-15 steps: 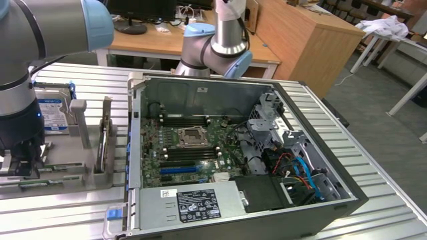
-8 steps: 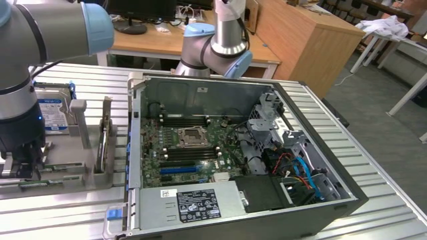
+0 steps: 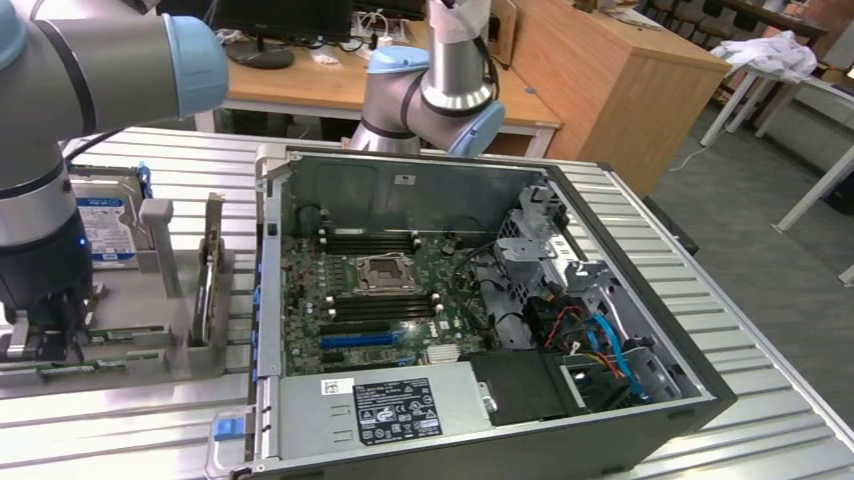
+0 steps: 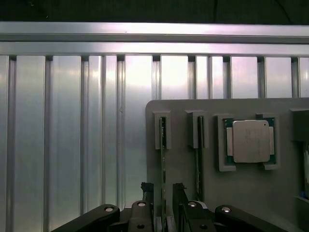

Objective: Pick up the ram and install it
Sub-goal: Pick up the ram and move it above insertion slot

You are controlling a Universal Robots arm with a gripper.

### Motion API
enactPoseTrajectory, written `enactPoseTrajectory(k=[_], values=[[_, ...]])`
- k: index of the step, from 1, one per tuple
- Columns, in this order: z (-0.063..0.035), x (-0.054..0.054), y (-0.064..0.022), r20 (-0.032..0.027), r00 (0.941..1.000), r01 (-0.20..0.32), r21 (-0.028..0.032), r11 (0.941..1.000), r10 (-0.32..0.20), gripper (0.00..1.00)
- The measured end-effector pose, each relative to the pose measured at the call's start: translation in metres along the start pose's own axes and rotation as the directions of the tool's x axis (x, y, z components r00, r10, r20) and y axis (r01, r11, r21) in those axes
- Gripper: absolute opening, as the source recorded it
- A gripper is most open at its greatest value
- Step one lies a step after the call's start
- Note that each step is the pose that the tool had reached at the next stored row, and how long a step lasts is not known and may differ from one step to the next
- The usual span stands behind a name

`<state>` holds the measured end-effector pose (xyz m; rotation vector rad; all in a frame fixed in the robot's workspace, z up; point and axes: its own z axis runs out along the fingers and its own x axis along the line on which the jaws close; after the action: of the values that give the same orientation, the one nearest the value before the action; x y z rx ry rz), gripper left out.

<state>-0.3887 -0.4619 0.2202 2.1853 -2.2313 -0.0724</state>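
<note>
Gripper [image 3: 44, 335] of mine hangs low at nine o'clock in the exterior view, over the grey plastic parts holder [image 3: 140, 355], with the open black computer case [image 3: 654, 435] at its three o'clock. Wrist view: my fingers [image 4: 147, 195] stand spread astride the thin green circuit-board ram [image 4: 162, 145]; it stands on edge in the holder's slot, which I judge leaves both faces free for gripping.
</note>
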Motion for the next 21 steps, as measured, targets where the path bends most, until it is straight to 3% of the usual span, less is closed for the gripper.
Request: enactPoseTrajectory(k=[9,21], values=[[0.0070,0.0002,-0.0003,-0.0001,1.0000,0.000,-0.0001,1.0000,0.000,0.30],[0.0076,-0.0013,-0.0003,0.0000,1.0000,0.000,0.0000,1.0000,0.000,0.30]])
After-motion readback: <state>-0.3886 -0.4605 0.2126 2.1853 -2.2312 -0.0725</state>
